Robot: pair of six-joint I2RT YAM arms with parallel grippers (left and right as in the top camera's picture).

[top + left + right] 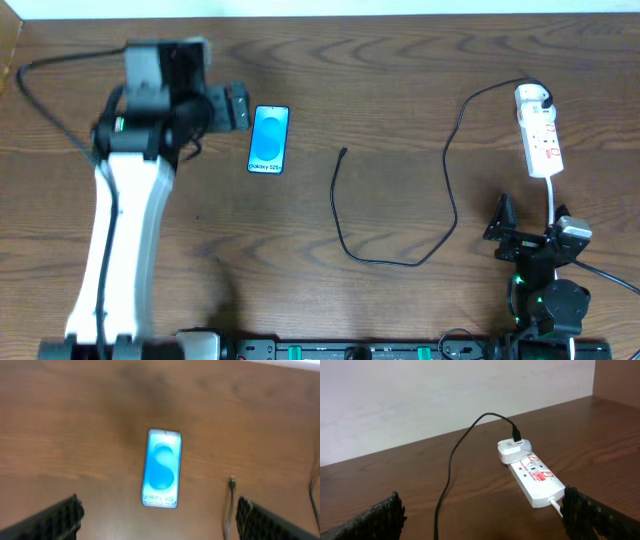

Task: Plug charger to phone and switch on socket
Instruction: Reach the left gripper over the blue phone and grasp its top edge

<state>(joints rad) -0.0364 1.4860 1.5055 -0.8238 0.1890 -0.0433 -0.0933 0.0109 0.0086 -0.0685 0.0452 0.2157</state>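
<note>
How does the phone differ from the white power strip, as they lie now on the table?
The phone shows a bright blue screen in a black frame; the power strip is white with red marks. The power strip carries a white adapter with the black cable in it; the phone has nothing plugged in, and the cable's plug tip lies apart from it, on the side toward the power strip. Both lie flat on the wooden table.

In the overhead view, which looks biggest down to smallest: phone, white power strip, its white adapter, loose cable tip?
1. power strip, about as wide as the phone but longer
2. phone
3. white adapter
4. cable tip, a mere speck
</note>
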